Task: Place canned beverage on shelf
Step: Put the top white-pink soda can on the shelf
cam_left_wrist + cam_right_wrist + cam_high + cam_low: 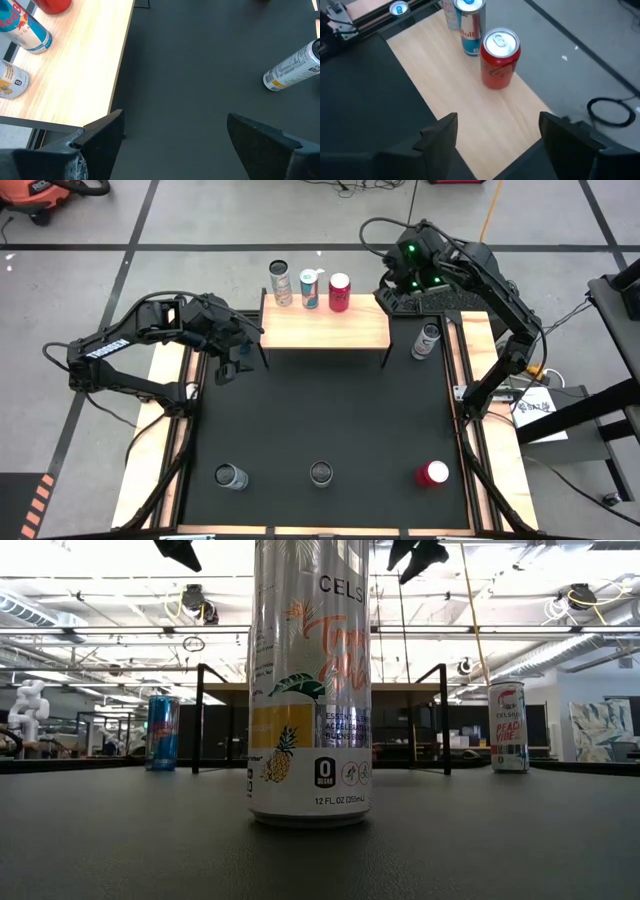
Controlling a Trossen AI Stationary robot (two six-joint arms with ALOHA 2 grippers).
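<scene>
The shelf (325, 330) is a light-wood board on black legs at the far side of the black mat (330, 415). Three cans stand upright along its far edge: a white one (280, 283), a blue-and-silver one (470, 27) and a red one (499, 57). My right gripper (497, 130) hovers open above the board's right end, short of the red can. My left gripper (170, 135) hangs open over the mat beside the shelf's left end (75, 80). Neither holds anything.
A silver can (428, 340) stands on the mat right of the shelf. Three more cans stand along the mat's near edge: blue (231, 477), pineapple-printed (310, 690), red-topped (432, 474). Between them and the shelf lies bare mat. Wooden strips (160, 420) flank the mat.
</scene>
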